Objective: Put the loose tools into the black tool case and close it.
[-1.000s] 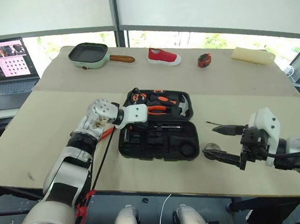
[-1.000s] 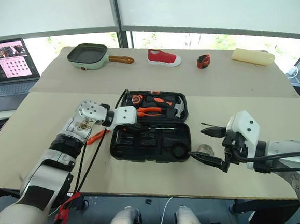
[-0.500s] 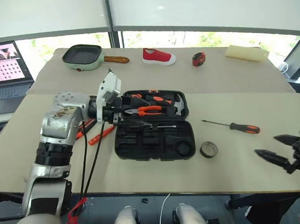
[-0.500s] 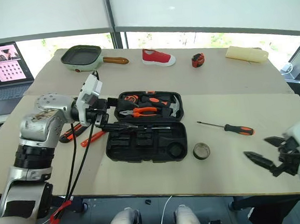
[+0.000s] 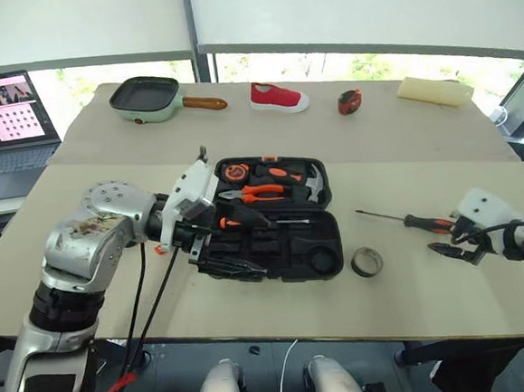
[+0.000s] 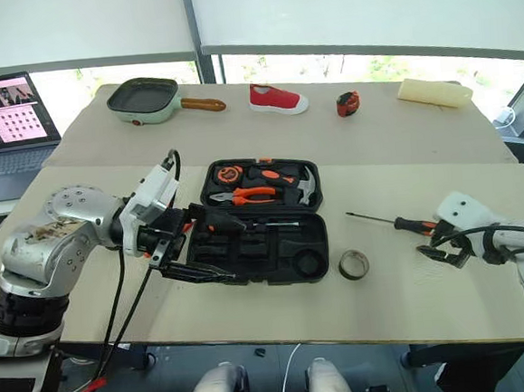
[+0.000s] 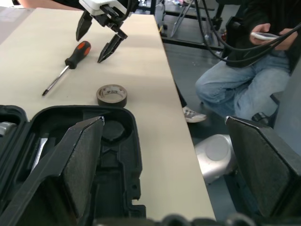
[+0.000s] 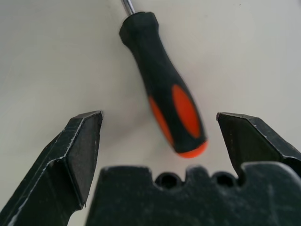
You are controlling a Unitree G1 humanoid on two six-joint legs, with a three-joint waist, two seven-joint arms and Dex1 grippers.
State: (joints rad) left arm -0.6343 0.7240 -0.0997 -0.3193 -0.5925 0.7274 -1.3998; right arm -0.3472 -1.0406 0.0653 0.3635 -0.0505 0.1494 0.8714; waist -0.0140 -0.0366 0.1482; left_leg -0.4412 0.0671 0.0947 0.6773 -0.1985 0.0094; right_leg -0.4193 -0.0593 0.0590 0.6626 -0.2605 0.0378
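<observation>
Screwdriver (image 8: 164, 96) on table, between spread right end effector (image 8: 160, 141) fingers.

Looks like a robotics lab or test room to me: paper-covered worktop (image 5: 431, 273) by big windows with blinds (image 5: 365, 6), a laptop (image 5: 2, 121) running off to the side, and random props like a pan (image 5: 150, 98) and shoe (image 5: 278, 97).

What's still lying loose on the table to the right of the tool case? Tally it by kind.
Screwdriver: 1
Tape roll: 1
Total: 2
</observation>
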